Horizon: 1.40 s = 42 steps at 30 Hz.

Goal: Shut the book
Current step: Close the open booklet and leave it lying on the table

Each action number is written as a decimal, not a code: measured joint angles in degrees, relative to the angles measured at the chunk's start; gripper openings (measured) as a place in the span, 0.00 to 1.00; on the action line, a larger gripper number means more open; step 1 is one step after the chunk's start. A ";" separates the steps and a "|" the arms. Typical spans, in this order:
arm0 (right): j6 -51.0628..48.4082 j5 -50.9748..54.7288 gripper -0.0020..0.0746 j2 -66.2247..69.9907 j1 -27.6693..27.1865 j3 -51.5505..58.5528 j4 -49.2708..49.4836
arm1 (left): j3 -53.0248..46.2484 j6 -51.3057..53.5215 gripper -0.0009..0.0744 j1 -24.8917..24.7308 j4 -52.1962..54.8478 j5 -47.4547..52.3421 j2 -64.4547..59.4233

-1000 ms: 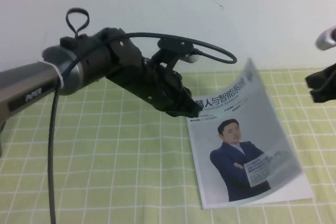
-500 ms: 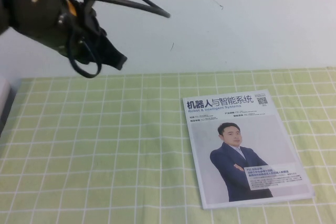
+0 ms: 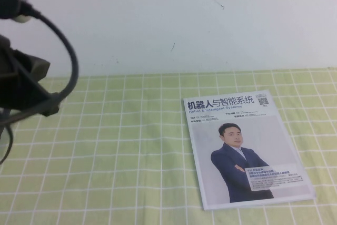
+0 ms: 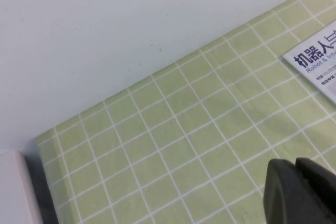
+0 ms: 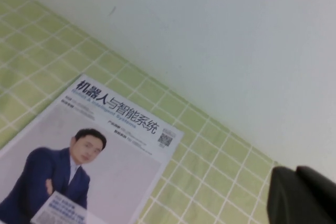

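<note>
well, book [image 3: 245, 148] closed flat; left claw [image 4: 297, 170] well left, right claw [image 5: 297, 178] raised rightward

book [image 3: 245, 148]: thin magazine, closed, lying flat, front cover up. cover pale grey-white. bold dark chinese title across the top, smaller english line under it, small qr code at the top corner on the robot's right. photo of a man in a dark blue suit, arms crossed, with a pale text box over his lower part. rests on the green checked cloth [image 3: 116, 146], right of centre in the high view, slightly skewed to the grid, top edge toward the wall [image 3: 158, 19].
</note>
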State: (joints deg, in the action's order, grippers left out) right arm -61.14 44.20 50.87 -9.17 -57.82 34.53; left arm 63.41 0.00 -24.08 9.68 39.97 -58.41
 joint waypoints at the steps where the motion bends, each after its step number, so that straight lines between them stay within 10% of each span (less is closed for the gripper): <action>1: 0.59 0.78 0.02 -1.38 1.76 0.00 -2.30 | -1.47 -0.42 0.01 0.00 0.28 -1.03 1.82; 14: 26.75 11.49 0.02 -20.20 8.12 10.50 -35.17 | -16.24 -3.95 0.01 0.00 5.85 -13.17 14.87; 29: 31.22 -2.14 0.02 -44.84 8.12 36.90 -25.50 | -41.39 -9.20 0.01 0.00 6.63 -45.92 16.81; 42: 31.22 -3.64 0.02 -45.28 8.12 37.26 -24.46 | -50.22 -9.47 0.01 0.00 6.89 -49.78 16.81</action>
State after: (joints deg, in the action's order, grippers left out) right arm -29.92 40.56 5.59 -1.05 -20.57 10.07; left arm 13.20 -9.47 -24.08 16.56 -9.81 -41.60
